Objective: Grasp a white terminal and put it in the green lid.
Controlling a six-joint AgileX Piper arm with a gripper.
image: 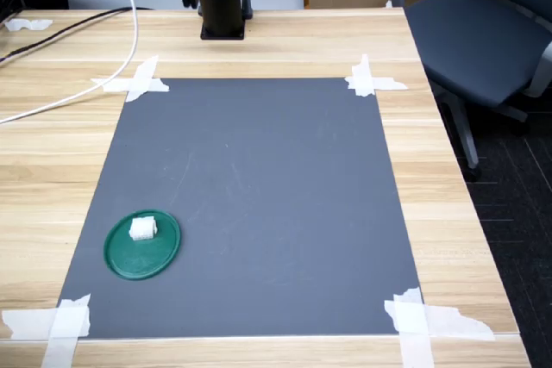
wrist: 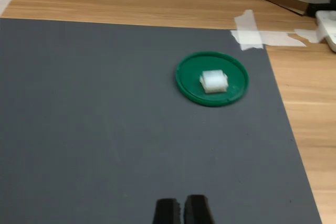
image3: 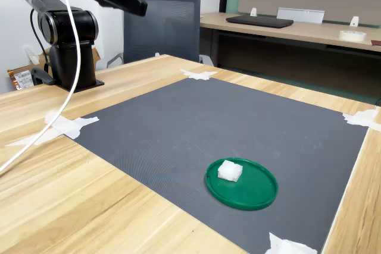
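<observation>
The white terminal lies inside the green lid, slightly off-centre. The lid rests on the dark grey mat near the corner at the first exterior view's lower left. My gripper is raised high near the arm's base, far from the lid. Its black fingertips are pressed together with nothing between them. In the first exterior view the gripper shows at the top edge, by the arm's base.
White tape strips hold the mat's corners to the wooden table. A white cable runs from the arm over the table. An office chair stands beside the table at the first exterior view's right.
</observation>
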